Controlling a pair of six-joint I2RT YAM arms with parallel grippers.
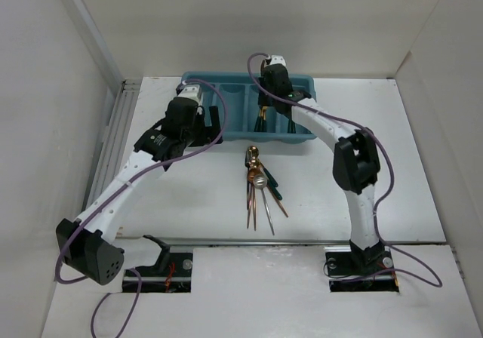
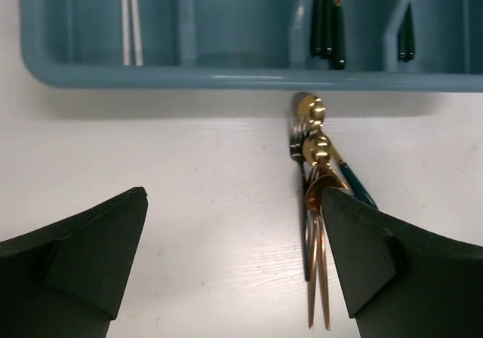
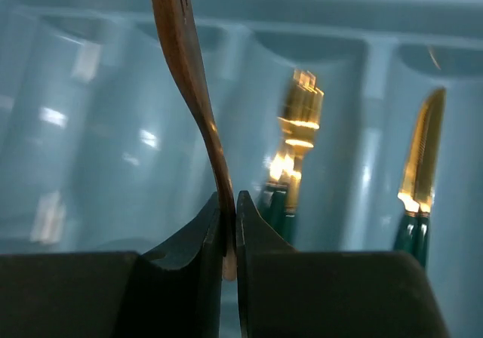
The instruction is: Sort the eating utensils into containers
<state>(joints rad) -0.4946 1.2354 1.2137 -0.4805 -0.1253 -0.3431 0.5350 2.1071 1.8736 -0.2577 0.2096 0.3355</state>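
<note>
The right hand (image 3: 229,210) was clenched tight on a copper fork (image 3: 189,74). The fork was pinched between the two fingers, with its prongs pointing away from the hand. It was likely gripped so hard because it is thin and slippery and could easily be dropped. The fork was held up in the air over the blue tray (image 3: 370,66) and was not touching it.

Just past it, some gold forks (image 3: 298,127) were lying together in one slot, and two knives were lying in the slot beside them. It seemed that each slot was kept for one kind of thing, so the held fork probably belonged with the other forks. Which slot it was hanging over could not be told for sure.

The left hand (image 2: 232,202) was spread wide and nothing was held in it. It was kept low over the white worktop (image 2: 189,164), on the near side of the tray. Two white chopsticks (image 2: 130,21) could be seen in a slot by themselves.

A pile (image 1: 258,179) of spoons and forks was lying on the worktop just in front of the tray, not yet sorted. The pieces were crossed over each other, so picking out just one would need care.
</note>
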